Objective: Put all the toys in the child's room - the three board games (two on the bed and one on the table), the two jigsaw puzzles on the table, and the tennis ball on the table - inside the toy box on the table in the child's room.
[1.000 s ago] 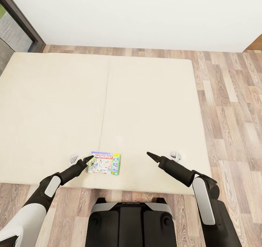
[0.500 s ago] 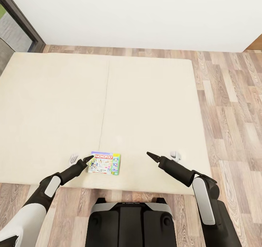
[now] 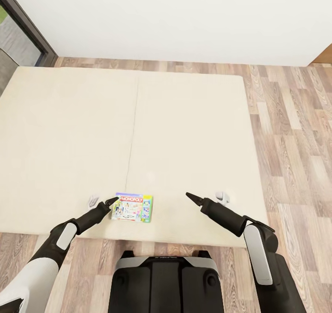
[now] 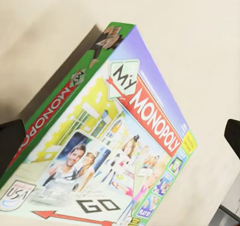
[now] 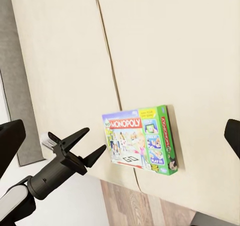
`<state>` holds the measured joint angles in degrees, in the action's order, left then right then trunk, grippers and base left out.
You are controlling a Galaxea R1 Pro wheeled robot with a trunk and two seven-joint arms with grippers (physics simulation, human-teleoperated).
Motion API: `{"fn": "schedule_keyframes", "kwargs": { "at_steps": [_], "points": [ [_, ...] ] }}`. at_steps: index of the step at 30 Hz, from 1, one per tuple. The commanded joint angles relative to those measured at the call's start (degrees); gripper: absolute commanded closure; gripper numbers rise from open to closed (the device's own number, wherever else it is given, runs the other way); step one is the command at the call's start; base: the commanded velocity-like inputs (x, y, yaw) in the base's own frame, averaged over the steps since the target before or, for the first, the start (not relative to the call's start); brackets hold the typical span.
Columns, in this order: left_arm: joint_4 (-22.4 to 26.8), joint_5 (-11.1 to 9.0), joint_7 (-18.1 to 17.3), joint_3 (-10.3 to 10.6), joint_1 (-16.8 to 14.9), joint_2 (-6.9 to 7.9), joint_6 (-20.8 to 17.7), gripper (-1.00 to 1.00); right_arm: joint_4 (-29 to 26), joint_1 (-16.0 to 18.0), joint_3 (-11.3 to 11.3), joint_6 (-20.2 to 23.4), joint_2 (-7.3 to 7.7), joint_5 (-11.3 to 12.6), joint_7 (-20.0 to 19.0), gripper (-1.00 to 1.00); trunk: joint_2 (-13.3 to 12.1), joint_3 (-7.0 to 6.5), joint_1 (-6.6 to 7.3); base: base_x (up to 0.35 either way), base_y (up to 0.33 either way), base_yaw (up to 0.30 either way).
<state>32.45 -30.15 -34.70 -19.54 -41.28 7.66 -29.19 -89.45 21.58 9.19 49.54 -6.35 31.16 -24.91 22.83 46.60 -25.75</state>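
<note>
1. Head view: a board game (image 3: 133, 207) with a "Monopoly" cover lies flat on the bed (image 3: 184, 133), close to the bed's near edge, at about 6 o'clock from the bed's middle.
2. The bed has a plain cream cover with a seam running from far to near, and the game box lies across that seam.
3. The left gripper (image 3: 112, 201) is just at the game box's 9 o'clock edge. Its dark fingers are spread apart and hold nothing. Whether a tip touches the box cannot be told.
4. The right gripper (image 3: 191, 197) hovers over the bed at 3 o'clock from the box, well apart from it. Whether its fingers are open or closed cannot be told from this angle.
5. In the left wrist view, the box (image 4: 110, 146) lies between two dark fingertips (image 4: 11, 142) seen at either edge, with a clear gap to the box only on the right.
6. In the right wrist view, the box (image 5: 142, 140) rests on the cream cover with the left gripper (image 5: 85, 145) beside it, its two pointed fingers forked open.
7. A wood-plank floor (image 3: 295, 133) surrounds the bed, and a white wall (image 3: 184, 18) stands at 12 o'clock.
</note>
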Motion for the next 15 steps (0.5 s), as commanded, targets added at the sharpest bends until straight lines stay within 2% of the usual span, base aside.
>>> {"fn": "schedule_keyframes", "kwargs": {
  "at_steps": [1,12,15],
  "points": [
    [0.0,-0.3,-0.1,-0.2,0.0,-0.01,-0.4,-1.00,0.0,0.0,0.2,0.4,-0.07,-0.1,-0.3,-1.00,0.1,0.06,-0.03,0.004,0.000,0.000],
    [0.0,-0.3,0.0,-0.2,0.0,-0.01,-0.4,-1.00,0.0,0.0,0.1,0.4,-0.07,-0.1,-0.3,-1.00,0.1,0.06,-0.03,0.001,0.000,0.000],
    [0.0,-0.3,0.0,-0.2,0.0,-0.01,-0.4,-1.00,0.0,0.0,0.1,0.4,-0.07,-0.1,-0.3,-1.00,0.1,0.06,-0.03,0.000,0.085,0.000]
  ]
}}
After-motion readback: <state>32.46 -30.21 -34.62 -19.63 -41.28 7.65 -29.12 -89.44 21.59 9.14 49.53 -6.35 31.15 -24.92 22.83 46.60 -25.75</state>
